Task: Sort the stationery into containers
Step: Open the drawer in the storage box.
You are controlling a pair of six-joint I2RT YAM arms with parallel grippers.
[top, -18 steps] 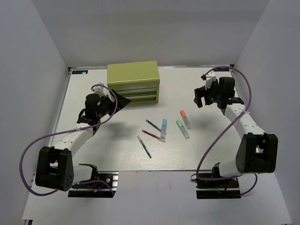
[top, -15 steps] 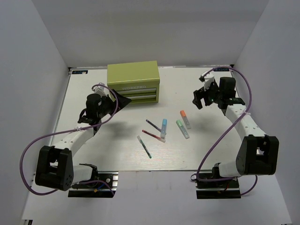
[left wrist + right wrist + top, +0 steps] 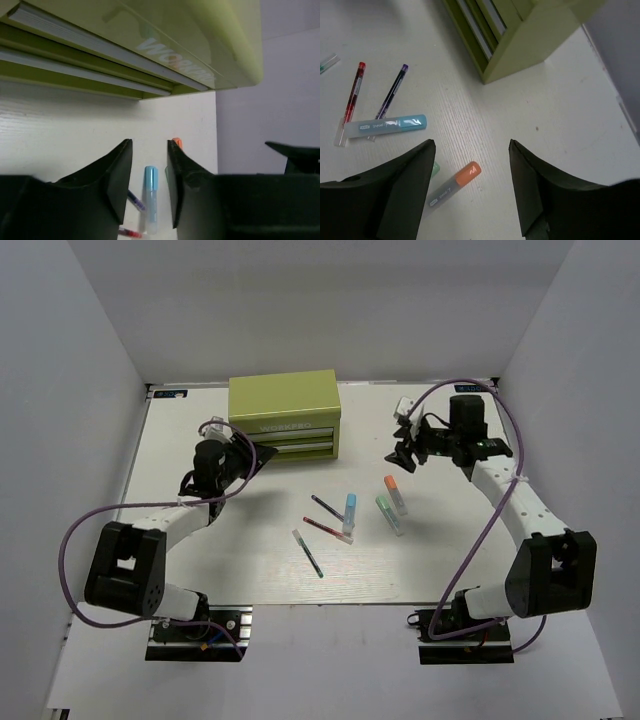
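Note:
The olive-green tool chest (image 3: 285, 415) stands at the back with its drawers shut. The stationery lies in front of it: orange highlighter (image 3: 395, 492), green highlighter (image 3: 390, 515), light blue highlighter (image 3: 350, 512), dark pen (image 3: 326, 507), red pen (image 3: 326, 530) and white-green pen (image 3: 308, 552). My left gripper (image 3: 262, 454) hovers by the chest's lower left front, narrowly open and holding nothing (image 3: 149, 145). My right gripper (image 3: 405, 452) hangs wide open (image 3: 471, 143) above the table, just beyond the orange highlighter (image 3: 452, 187).
White walls close in the table on three sides. The chest's corner (image 3: 520, 35) lies ahead of the right gripper. Purple cables loop off both arms.
The right arm has swung left, bringing its gripper just beyond the orange highlighter. The left arm has edged slightly toward the chest front.

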